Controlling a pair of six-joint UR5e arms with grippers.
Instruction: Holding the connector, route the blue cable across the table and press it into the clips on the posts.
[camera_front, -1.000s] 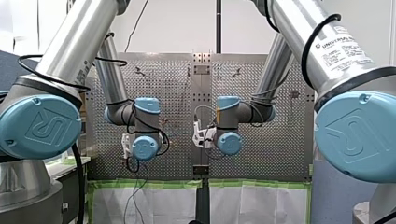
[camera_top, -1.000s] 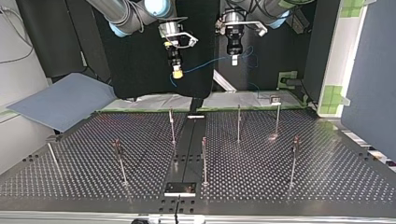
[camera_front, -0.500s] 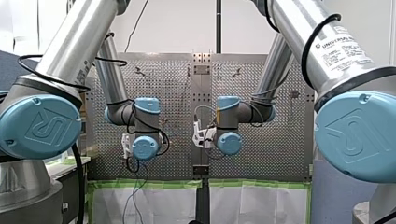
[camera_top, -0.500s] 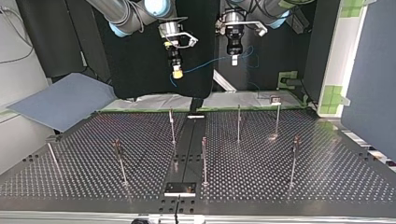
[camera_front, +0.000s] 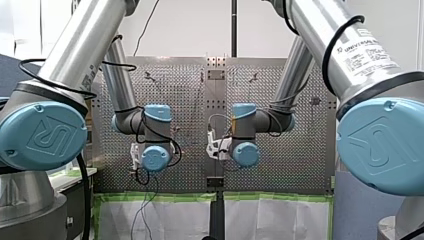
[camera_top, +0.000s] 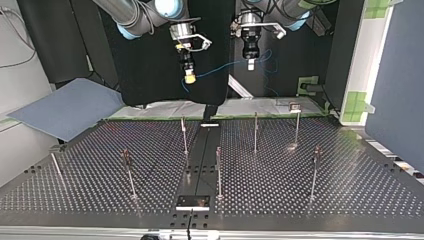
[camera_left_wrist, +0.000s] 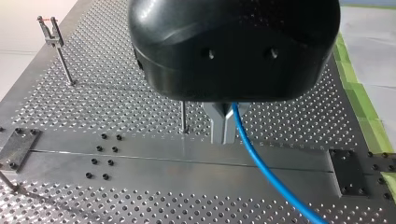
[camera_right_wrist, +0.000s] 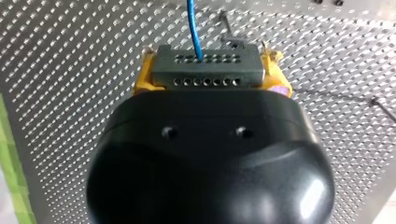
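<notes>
Right gripper (camera_right_wrist: 209, 70) clamping connector (camera_right_wrist: 208, 77), left gripper (camera_left_wrist: 223, 133) pinching cable (camera_left_wrist: 261, 165)

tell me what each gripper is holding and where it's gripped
My right gripper clamps the grey connector by its ends between yellow pads; my left gripper pinches the blue cable partway along.

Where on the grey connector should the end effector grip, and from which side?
Grip the connector across its two short ends, coming from the side opposite where the blue cable leaves it. The block is wide, and this likely keeps the cable free. My right end effector holds it so, one yellow pad on each end.
</notes>
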